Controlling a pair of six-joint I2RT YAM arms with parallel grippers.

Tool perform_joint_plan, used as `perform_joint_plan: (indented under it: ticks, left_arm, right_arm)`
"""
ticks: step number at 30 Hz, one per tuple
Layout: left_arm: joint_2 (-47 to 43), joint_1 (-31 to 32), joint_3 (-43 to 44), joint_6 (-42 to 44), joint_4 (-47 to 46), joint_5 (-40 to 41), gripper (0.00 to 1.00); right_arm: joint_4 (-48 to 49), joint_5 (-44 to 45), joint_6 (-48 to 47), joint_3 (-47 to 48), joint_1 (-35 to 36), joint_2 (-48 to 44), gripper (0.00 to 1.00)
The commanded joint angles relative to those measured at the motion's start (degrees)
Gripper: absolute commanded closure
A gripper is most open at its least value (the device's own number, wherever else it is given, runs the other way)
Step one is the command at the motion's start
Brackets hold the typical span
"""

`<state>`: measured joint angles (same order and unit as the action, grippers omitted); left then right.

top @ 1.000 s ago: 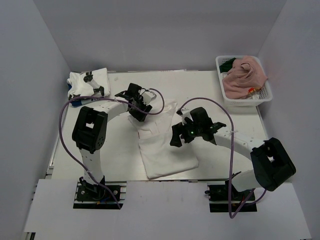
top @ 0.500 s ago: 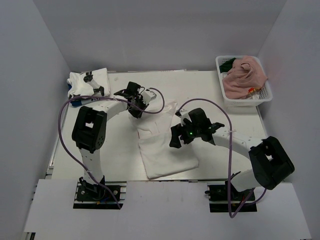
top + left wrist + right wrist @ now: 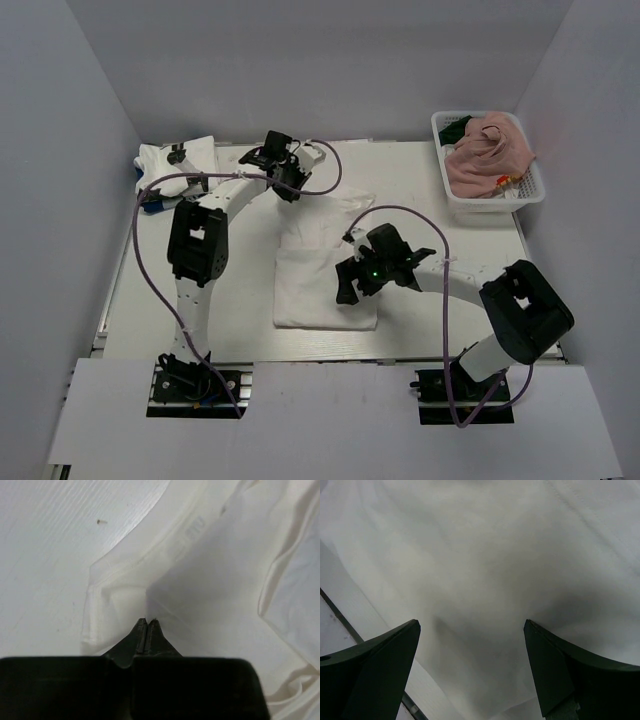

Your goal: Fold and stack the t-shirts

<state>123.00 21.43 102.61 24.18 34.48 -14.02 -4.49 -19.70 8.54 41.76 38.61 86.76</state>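
One folded white pile point(image 3: 178, 165) is parked far left on the table point(image 3: 160, 300). The left gripper point(image 3: 148, 622) is pinched shut on the collar edge of the white shirt point(image 3: 315, 285) spread mid-table. A neck label point(image 3: 192, 530) can be seen, but the print's too blurry to be read. The right gripper point(image 3: 472, 625) is held wide open just over that shirt. A pink shirt point(image 3: 488, 160) and a green shirt point(image 3: 456, 128) are heaped in the basket point(image 3: 530, 190) far right.

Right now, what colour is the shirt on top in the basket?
The shirt is dusty pink; top external view.
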Motion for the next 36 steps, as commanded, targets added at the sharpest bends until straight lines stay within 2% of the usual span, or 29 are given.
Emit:
perform_joint_plan:
  ticks: [1, 7, 14, 17, 18, 19, 20, 25, 28, 33, 35, 36]
  left_arm:
    - [5.66, -0.42, 7.23, -1.25, 4.10, -2.67, 1.00]
    - [13.93, 0.72, 14.19, -4.92, 1.92, -3.21, 1.00]
    - [17.09, 0.72, 15.61, -13.18, -11.42, -5.04, 1.00]
    - [18.15, 1.24, 17.19, -15.56, -12.94, -7.32, 1.00]
    - [18.94, 1.25, 17.80, -16.18, -13.73, -8.29, 0.70]
    - [18.94, 1.25, 17.80, -16.80, -14.43, -9.09, 0.31]
    - [19.47, 1.25, 17.80, -18.46, -15.14, -9.09, 0.01]
    - [17.46, 1.25, 19.03, -22.16, -15.85, -5.33, 0.00]
    - [13.33, 1.25, 20.26, -23.47, -17.86, -4.18, 0.00]
    - [5.42, 0.72, 20.88, -26.90, -19.10, -4.17, 0.00]
    - [0.59, 0.01, 18.35, -28.93, -17.44, -4.17, 0.00]
    - [-1.34, 0.01, 16.59, -29.54, -16.30, -0.43, 0.00]
  right_arm:
    - [1.59, 1.60, -0.97, -0.54, 0.59, 1.92, 0.10]
    - [1.59, 1.60, -1.94, 0.43, 0.77, 5.17, 0.10]
    - [1.15, 0.63, -3.17, 1.31, 1.73, 8.16, 0.10]
    - [1.06, 0.54, -3.88, 1.92, 2.26, 9.39, 0.10]
    - [0.80, 0.80, -4.40, 2.45, 2.35, 9.48, 0.10]
    - [0.45, 1.42, -4.32, 2.71, 2.61, 10.18, 0.10]
    - [0.10, 1.68, -4.75, 3.06, 2.61, 10.27, 0.10]
    - [-0.17, 1.43, -5.20, 2.89, 2.96, 9.13, 0.10]
    - [-0.34, 1.60, -5.55, 3.15, 3.05, 7.38, 0.10]
    - [0.62, 2.04, -3.80, 2.81, 3.14, 0.17, 0.10]
    - [2.29, 1.69, -2.83, 2.02, 3.22, -4.21, 0.10]
    - [2.47, 1.86, -2.30, 1.49, 3.23, -5.45, 0.10]
